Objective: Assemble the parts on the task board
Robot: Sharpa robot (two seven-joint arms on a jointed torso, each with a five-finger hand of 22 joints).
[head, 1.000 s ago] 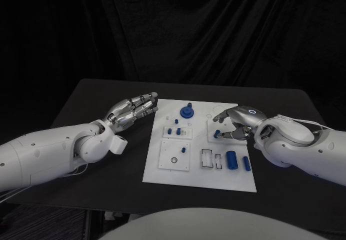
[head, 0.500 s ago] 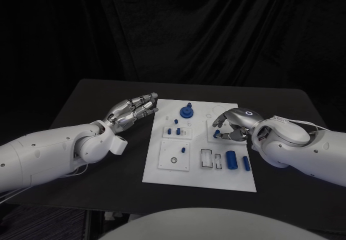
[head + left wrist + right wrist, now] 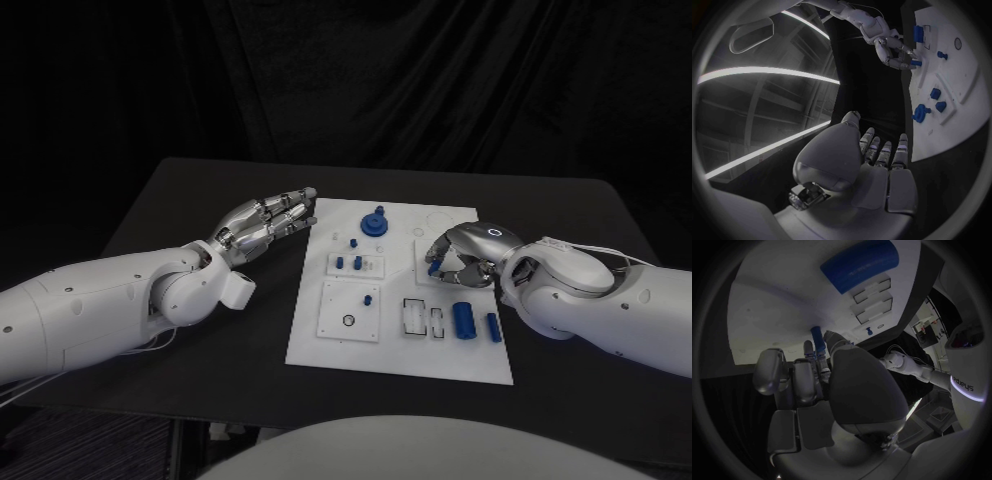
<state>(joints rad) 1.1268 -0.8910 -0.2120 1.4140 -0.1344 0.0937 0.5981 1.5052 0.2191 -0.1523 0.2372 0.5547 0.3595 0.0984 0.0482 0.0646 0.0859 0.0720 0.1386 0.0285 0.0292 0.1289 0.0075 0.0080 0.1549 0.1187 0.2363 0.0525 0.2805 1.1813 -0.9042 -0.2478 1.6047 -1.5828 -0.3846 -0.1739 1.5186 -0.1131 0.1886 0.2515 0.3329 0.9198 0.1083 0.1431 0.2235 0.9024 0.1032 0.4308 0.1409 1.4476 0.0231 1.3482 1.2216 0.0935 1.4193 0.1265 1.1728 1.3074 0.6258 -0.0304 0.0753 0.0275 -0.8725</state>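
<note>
Board (image 3: 329, 345), a white plate, lies mid-table (image 3: 173, 200) with its long axis running away from the robot. Small blue parts sit on it: a round knobbed piece (image 3: 375, 223) at the far end, short pegs (image 3: 348, 262) in a raised block, a fat cylinder (image 3: 463, 318) and a thin one (image 3: 493, 327) lying lengthwise near the right edge, beside empty slots (image 3: 415, 314). Right hand (image 3: 464, 252) is over the board's right side, fingers pinching a blue peg (image 3: 817, 336) whose tip touches the plate. Left hand (image 3: 267, 222) hovers off the board's left edge, fingers straight, close together, holding nothing.
</note>
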